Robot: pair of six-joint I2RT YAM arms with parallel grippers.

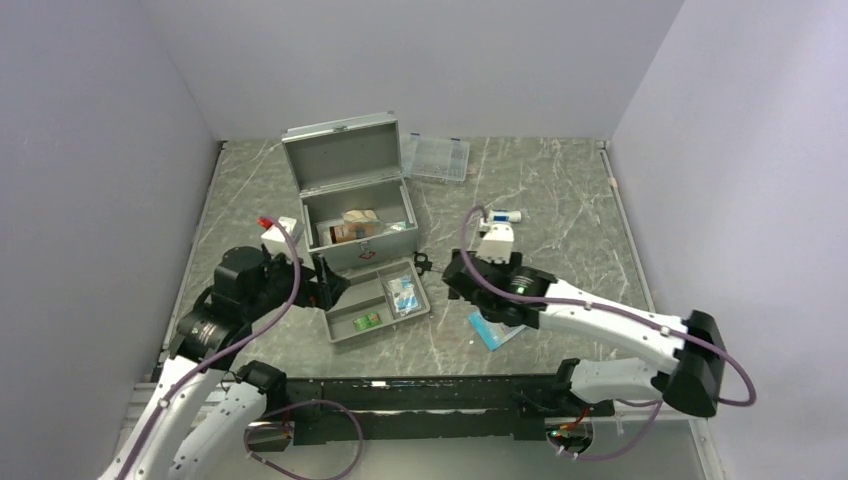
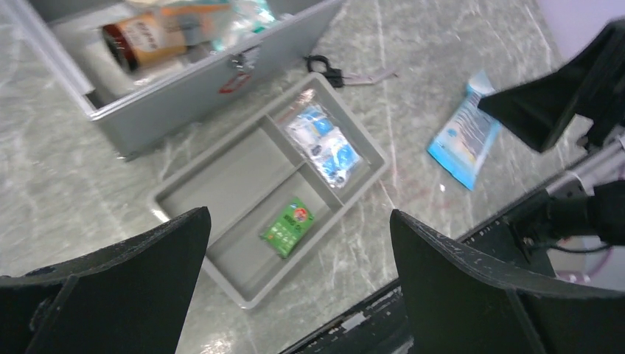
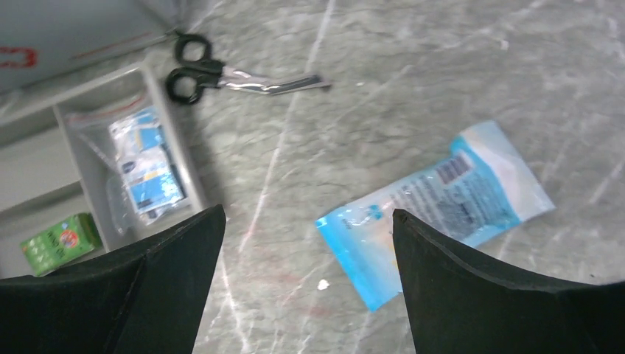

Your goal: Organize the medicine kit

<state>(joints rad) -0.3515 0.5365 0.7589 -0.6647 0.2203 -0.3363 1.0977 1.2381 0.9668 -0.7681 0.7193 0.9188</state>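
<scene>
The medicine kit (image 1: pixel 355 205) is standing toward the table's far edge, left of its middle. Its lid is propped upright and a brown bottle (image 2: pixel 144 40) is lying inside among contents too jumbled to count. Just in front of it, the one divided tray (image 2: pixel 243 169) is holding one green packet (image 2: pixel 287 226) and one clear bag of blue-and-white sachets (image 2: pixel 324 144). One pair of scissors (image 3: pixel 221 74) is lying just off the tray's far right corner. One loose blue packet (image 3: pixel 435 210) is lying nearer the table's near edge, one small white-and-blue tube (image 1: pixel 503 216) is lying right of the kit, and one clear compartment case (image 1: pixel 436 157) is sitting by the far edge. The left end effector (image 2: pixel 298 212) is hovering over the tray with its fingers wide apart and empty. The right end effector (image 3: pixel 307 214) is hanging over bare table between scissors and blue packet, fingers likewise apart and holding nothing. Sorting seems to be midway, with loose items waiting to go in. The next move probably calls for the left arm to reach over to the flat blue packet and pinch it by an edge.
</scene>
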